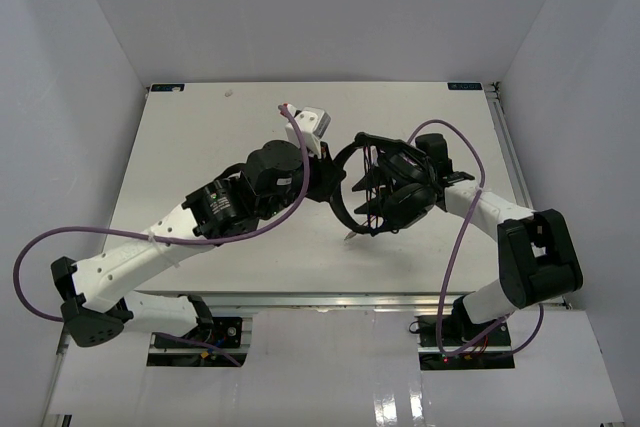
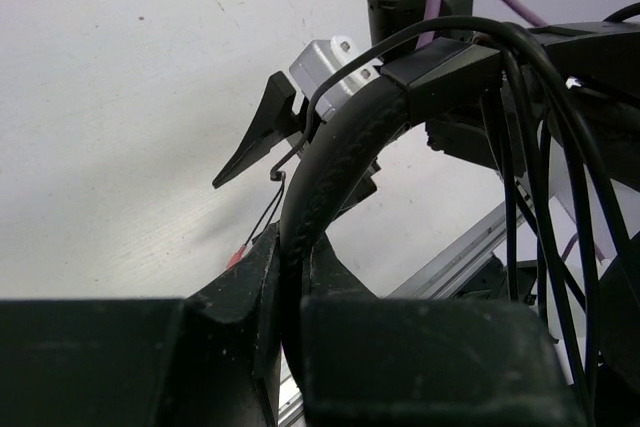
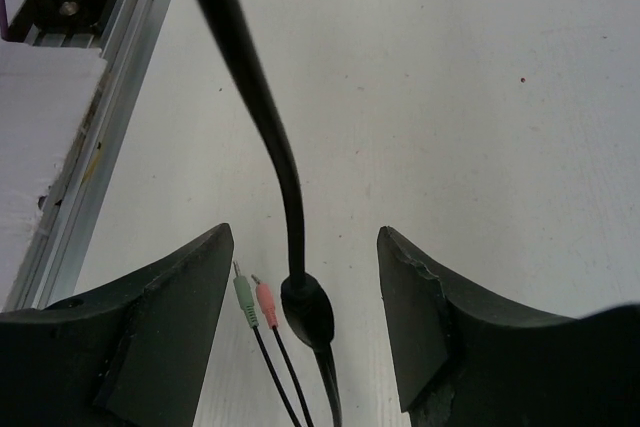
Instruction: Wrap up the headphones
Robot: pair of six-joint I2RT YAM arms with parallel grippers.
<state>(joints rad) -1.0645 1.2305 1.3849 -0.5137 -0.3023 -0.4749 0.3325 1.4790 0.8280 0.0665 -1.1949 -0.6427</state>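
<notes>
The headphones (image 1: 392,197) hang above the middle of the table (image 1: 190,137), between the two arms. The left gripper (image 1: 328,185) is clamped on the headband (image 2: 332,162), which arcs up and to the right of it. The right gripper (image 3: 303,237), nearer the loose end, has its fingers apart. The cable (image 3: 287,182) runs lengthwise through the gap and touches neither finger. Only the right wrist view shows the green and pink plugs (image 3: 254,299) just beside the cable. The left wrist view shows cable loops crossing the frame.
</notes>
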